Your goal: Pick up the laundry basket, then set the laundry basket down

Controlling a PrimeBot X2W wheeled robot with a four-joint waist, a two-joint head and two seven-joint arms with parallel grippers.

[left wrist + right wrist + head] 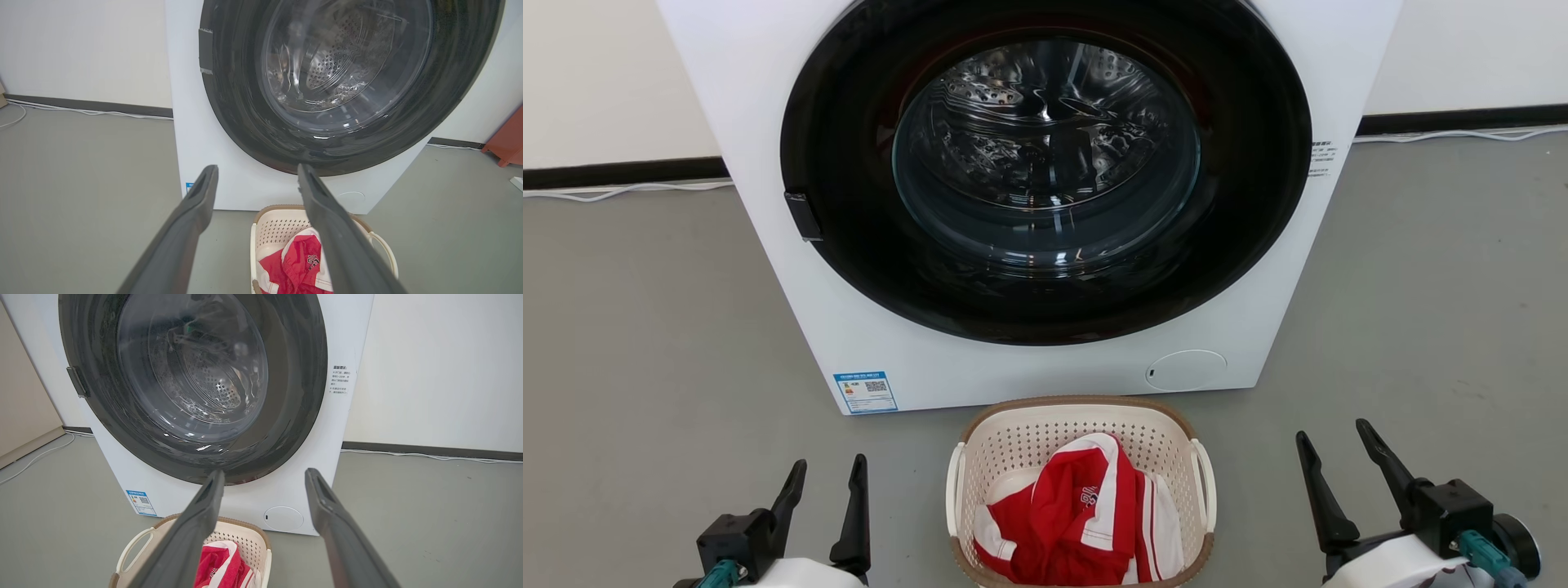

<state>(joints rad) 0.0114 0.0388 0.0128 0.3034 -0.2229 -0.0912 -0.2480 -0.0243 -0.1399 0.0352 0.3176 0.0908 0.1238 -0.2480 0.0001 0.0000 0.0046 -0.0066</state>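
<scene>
On the floor [645, 367] just in front of the washing machine [874, 351], the head view shows me the laundry basket [1045, 441] standing upright, midway between my two arms, with a red-and-white garment [1078, 523] crumpled inside. The left gripper [830, 462] and right gripper [1333, 431] sit off to either side of it, both spread wide and holding nothing, apart from the basket. A white loop handle [953, 490] stands out from each short side. I judge those the places to take hold of, one finger pair per loop.

From the left wrist view, my fingers [192, 212] frame the machine's door, and the basket lies low, partly behind the right one. Its far handle arcs clear of the wall, leaving room to hook a finger through.

From the right wrist view, the basket sits low and to the left, with its near handle [130, 547] facing me.

I expect it to be light, with thin perforated plastic walls that flex if squeezed. The smooth loops could slip, and an uneven lift would tip it, so both sides should rise together.
</scene>
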